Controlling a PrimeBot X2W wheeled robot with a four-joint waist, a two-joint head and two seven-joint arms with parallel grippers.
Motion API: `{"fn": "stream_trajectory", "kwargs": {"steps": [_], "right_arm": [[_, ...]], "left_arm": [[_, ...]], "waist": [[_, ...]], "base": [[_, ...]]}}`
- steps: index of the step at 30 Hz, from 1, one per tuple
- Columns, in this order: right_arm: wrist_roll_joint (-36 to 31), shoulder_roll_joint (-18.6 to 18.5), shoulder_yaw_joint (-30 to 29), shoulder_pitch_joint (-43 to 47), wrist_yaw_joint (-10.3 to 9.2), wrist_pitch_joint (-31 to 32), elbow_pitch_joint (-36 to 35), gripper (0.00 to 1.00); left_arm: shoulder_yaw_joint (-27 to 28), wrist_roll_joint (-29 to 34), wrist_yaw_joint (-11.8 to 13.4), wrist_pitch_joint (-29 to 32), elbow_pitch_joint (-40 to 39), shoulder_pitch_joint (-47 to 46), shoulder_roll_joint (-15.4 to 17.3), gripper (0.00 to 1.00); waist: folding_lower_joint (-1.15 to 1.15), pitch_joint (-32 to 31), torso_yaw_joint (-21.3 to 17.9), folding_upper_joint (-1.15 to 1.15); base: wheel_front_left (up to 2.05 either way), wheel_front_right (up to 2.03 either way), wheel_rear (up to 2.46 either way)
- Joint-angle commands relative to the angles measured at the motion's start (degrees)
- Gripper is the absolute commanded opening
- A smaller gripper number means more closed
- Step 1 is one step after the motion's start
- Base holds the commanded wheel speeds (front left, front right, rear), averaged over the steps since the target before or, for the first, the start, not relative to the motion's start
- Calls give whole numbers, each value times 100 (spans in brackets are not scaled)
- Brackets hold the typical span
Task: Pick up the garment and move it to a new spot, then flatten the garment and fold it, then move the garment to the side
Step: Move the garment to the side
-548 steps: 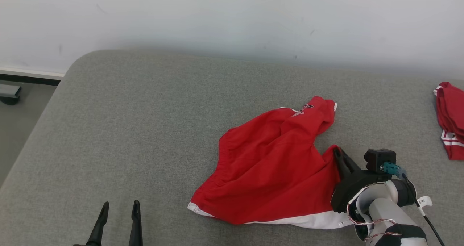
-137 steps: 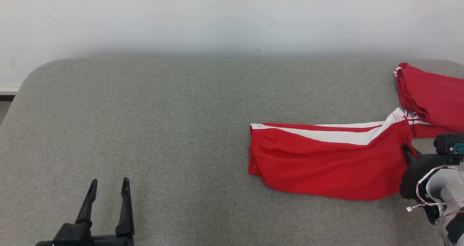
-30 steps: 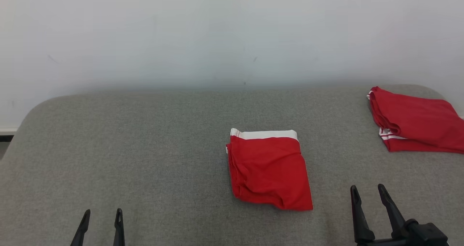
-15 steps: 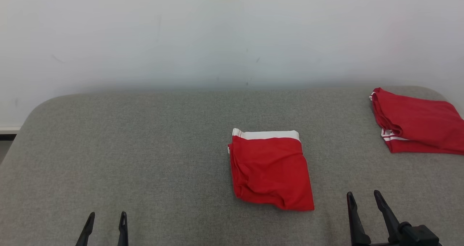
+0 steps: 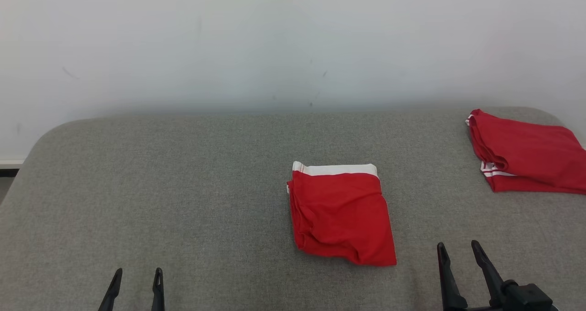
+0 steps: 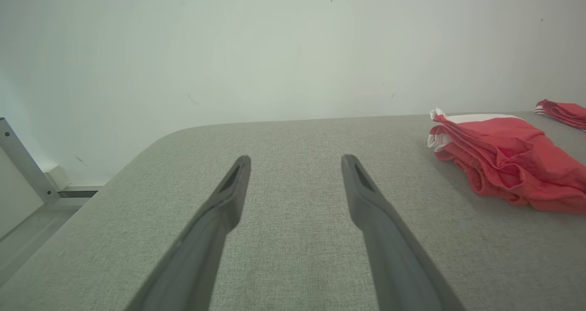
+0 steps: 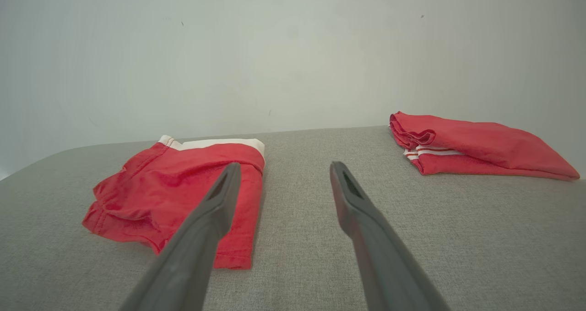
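Now the folded red garment [image 5: 341, 215] lies on the grey desk [image 5: 183, 187], ahead and left of the right end effector [image 5: 458, 244]. It and the left end effector [image 5: 138, 270] point forward, low, spread wide, holding nothing.

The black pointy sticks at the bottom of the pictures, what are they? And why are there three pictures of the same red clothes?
Those sticks are a robot's fingers. It has two arms, and each ends in a gripper, a pincher with two long fingers. One picture comes from a camera on its head, looking down: the left gripper is at the lower left and the right gripper at the lower right. The other two pictures come from little cameras on its wrists, looking along the fingers. On the grey padded table a folded red garment with a white band lies in the middle. A second red garment lies at the far right. Both grippers are open and hold nothing.
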Motion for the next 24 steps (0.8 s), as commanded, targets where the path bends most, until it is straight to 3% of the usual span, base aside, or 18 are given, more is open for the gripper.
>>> {"fn": "stream_trajectory", "kwargs": {"steps": [1, 17, 24], "right_arm": [[-59, 16, 18, -34, -17, -24, 21, 100], [102, -240, 402, -1380, -17, 84, 406, 100], [10, -351, 417, -2354, -17, 624, 1363, 100]], "left_arm": [[3, 0, 36, -17, -34, 82, -3, 100], [-150, 33, 81, -17, -8, -73, -29, 100], [-241, 11, 58, -17, 60, -234, 25, 100]], "waist": [[0, 0, 2, 0], [0, 147, 196, 0], [0, 331, 460, 0]], "base": [[0, 0, 0], [0, 0, 0], [0, 0, 0]]}}
